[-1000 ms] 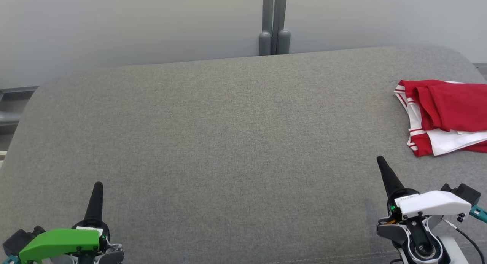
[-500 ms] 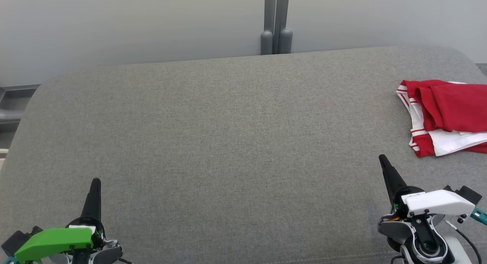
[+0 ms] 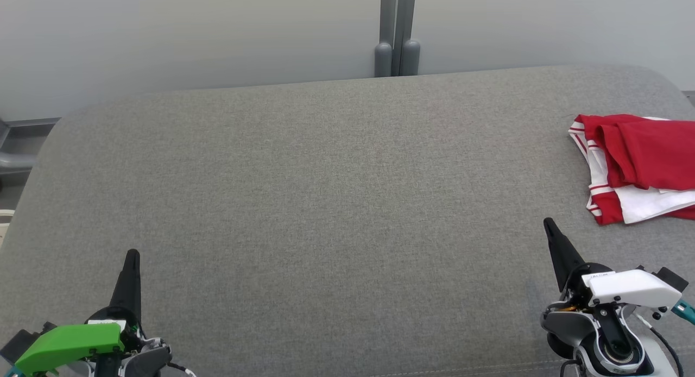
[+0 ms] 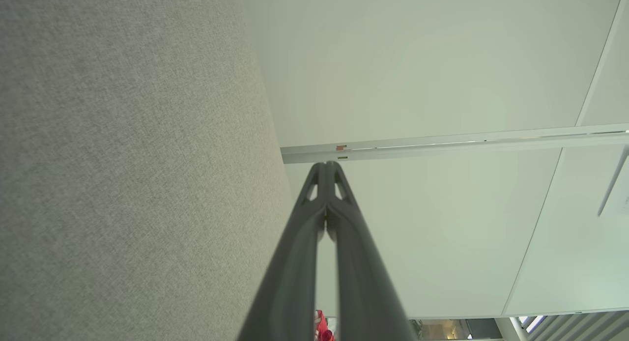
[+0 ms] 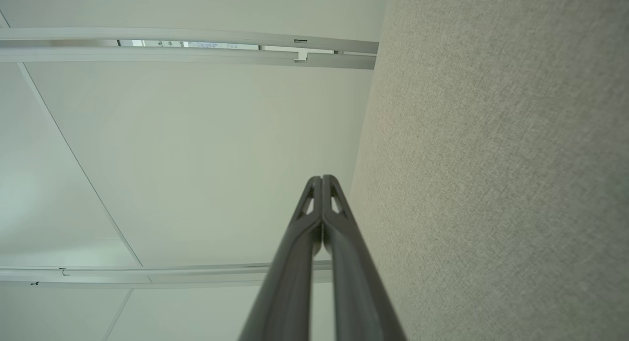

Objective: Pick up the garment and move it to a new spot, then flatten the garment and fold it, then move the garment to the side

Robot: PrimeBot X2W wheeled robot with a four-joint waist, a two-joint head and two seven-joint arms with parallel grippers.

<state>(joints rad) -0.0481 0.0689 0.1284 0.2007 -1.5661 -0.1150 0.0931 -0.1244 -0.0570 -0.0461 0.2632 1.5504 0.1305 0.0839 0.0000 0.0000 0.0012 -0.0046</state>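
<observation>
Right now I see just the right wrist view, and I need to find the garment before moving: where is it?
Observer: In the head view, the red and white garment lies at the right end of the grey cushion.
Operator: Is my right pincer touching it?
Observer: No. The right pincer is apart from it. The garment lies ahead of it and to its right.
Operator: And the left pincer?
Observer: The left pincer is shut, holding nothing, over the near left of the cushion.
</observation>
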